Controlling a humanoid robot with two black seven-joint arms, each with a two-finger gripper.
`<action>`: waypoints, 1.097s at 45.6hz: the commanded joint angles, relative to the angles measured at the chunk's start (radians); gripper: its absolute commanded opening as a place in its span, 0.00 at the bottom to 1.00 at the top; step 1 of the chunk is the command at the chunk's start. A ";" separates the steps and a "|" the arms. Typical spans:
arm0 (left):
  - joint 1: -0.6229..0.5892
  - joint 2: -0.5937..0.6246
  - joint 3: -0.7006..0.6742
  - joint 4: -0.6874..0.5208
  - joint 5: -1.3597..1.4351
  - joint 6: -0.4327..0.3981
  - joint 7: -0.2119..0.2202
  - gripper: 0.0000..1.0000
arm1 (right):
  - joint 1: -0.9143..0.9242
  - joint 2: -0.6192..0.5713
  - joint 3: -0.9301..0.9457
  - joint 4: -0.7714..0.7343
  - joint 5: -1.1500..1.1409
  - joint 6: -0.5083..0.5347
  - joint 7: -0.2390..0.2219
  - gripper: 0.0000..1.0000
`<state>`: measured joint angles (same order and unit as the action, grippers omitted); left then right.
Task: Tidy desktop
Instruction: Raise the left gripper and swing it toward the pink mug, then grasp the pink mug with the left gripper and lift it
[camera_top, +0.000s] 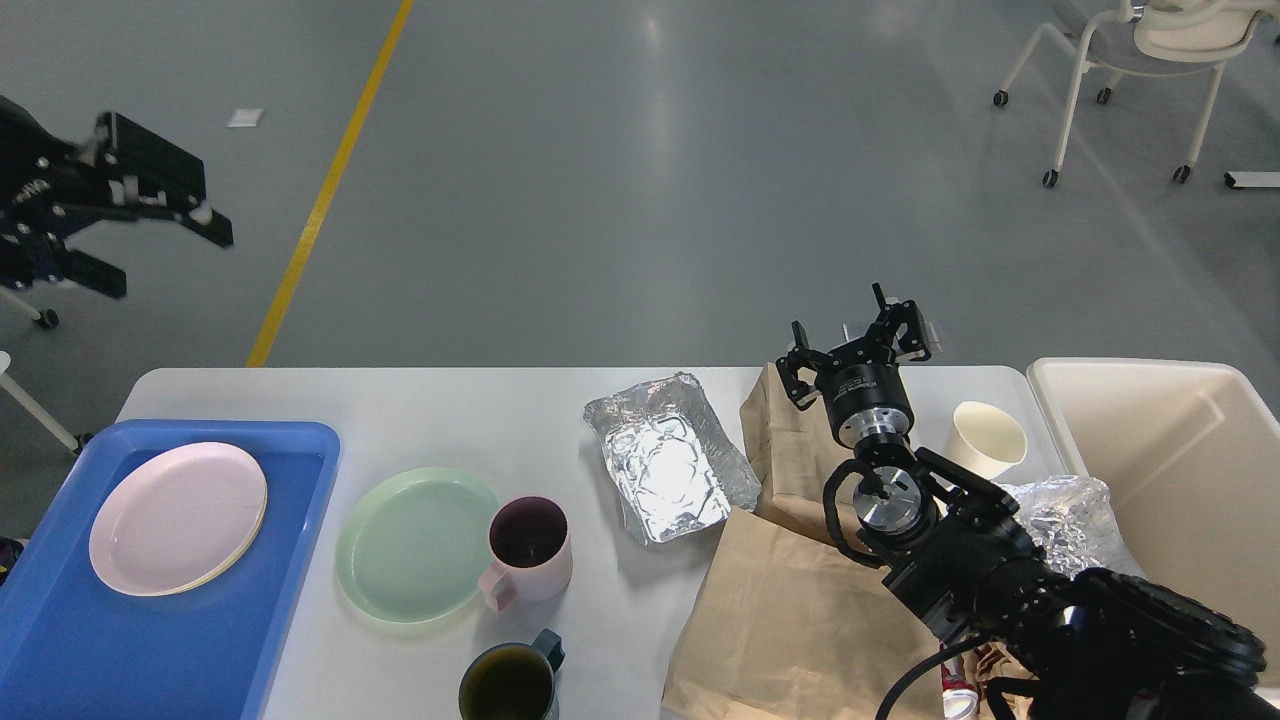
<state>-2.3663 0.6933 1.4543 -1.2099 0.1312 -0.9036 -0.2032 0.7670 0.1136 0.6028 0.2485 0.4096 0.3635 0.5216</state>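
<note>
— Two grippers show. How do they stand?
— Left gripper (150, 235) hangs high at the left edge, over the floor and well apart from the surface (450, 410); it is blurred, but its jaws are spread wide with nothing between them. Right gripper (858, 335) is raised at the far edge, above a brown bag (785, 450), jaws released and empty.
— And the surface itself?
— White-grey, filling the lower half of the view. On its left lies a blue tray (300, 560) with a pink plate (178, 518) in it. Just beside the tray sits a green plate (415, 545), and a pink mug (527, 550) touches that plate's right rim. A dark mug (508, 682) stands at the near edge.
— The middle?
— One foil pan (665, 462), lying open, next to the brown bag. A second bag (790, 620) lies nearer, overlapping the first.
— On the right?
— A paper cup (988, 437) stands upright, crumpled foil (1065, 510) nearer than it, and a cream bin (1170, 470) beside the surface's right end.
</note>
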 joint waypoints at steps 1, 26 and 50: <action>-0.034 -0.032 0.008 -0.267 0.139 0.244 0.015 0.99 | 0.000 0.000 0.000 0.000 0.000 0.000 0.000 1.00; 0.357 -0.126 -0.331 -0.244 0.369 0.400 -0.007 0.99 | 0.000 0.000 0.000 0.002 0.000 0.002 0.000 1.00; 0.630 -0.193 -0.557 -0.224 0.410 0.523 0.249 0.94 | 0.000 0.000 0.000 0.003 0.000 0.003 0.000 1.00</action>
<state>-1.8073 0.4981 0.9733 -1.4340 0.5046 -0.4093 -0.0462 0.7670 0.1135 0.6028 0.2517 0.4096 0.3665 0.5215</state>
